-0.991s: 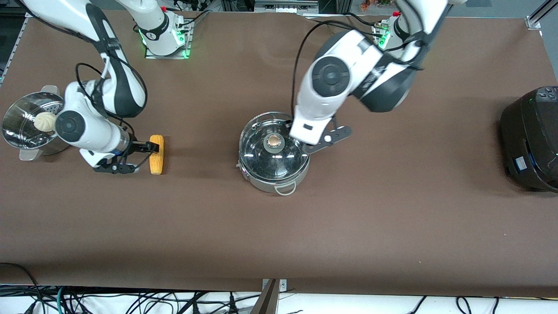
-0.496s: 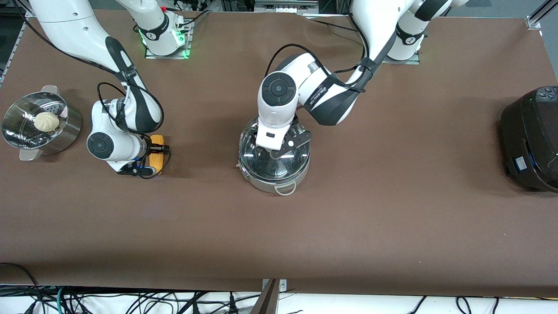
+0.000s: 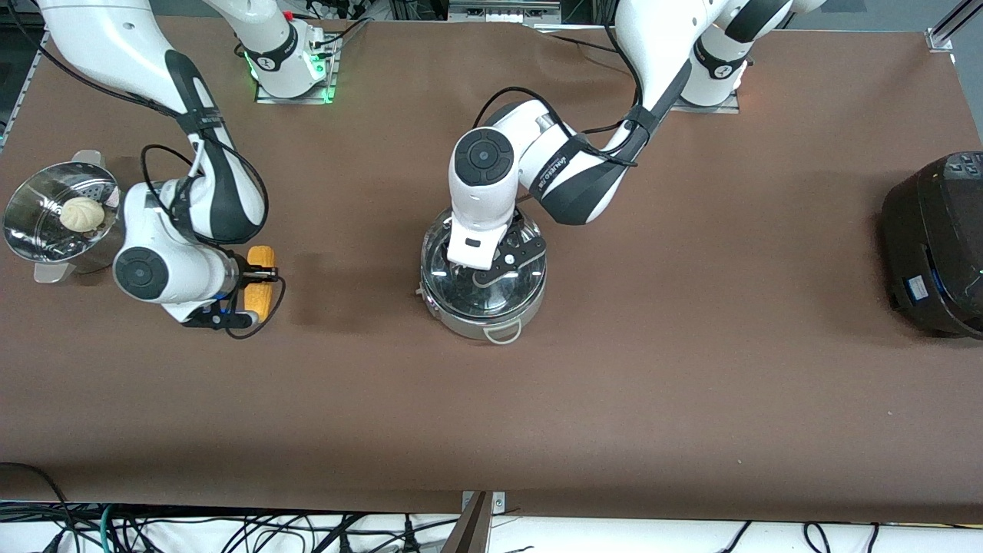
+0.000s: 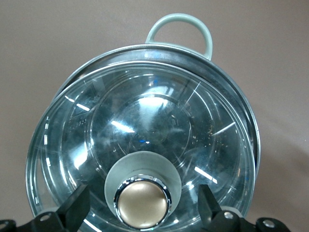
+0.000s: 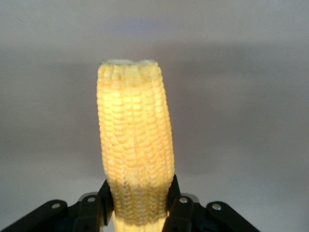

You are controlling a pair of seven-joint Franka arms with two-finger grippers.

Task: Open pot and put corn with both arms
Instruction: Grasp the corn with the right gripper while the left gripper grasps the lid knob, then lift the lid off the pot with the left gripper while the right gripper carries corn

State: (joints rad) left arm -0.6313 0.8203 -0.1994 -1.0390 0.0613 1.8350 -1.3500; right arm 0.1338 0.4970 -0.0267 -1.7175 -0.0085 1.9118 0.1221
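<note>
Closing off-centre could let the knob [image 4: 142, 203] slip and drop the lid back on the pot [image 3: 482, 288] mid-table: left gripper [image 4: 142, 210] hangs over it, fingers [image 4: 75, 210] apart either side of the knob, not touching. Right gripper [image 5: 139, 205] is clamped on the corn's [image 5: 135, 145] end well above the table toward the right arm's end, so a low grip may let the corn tilt.

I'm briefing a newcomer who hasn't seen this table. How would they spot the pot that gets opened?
Start at the middle of the brown table, under the left gripper. There stands the pot: shiny steel, with a clear glass lid and brass-coloured knob. The steamer pot has holes and a bun; the cooker is black.
</note>
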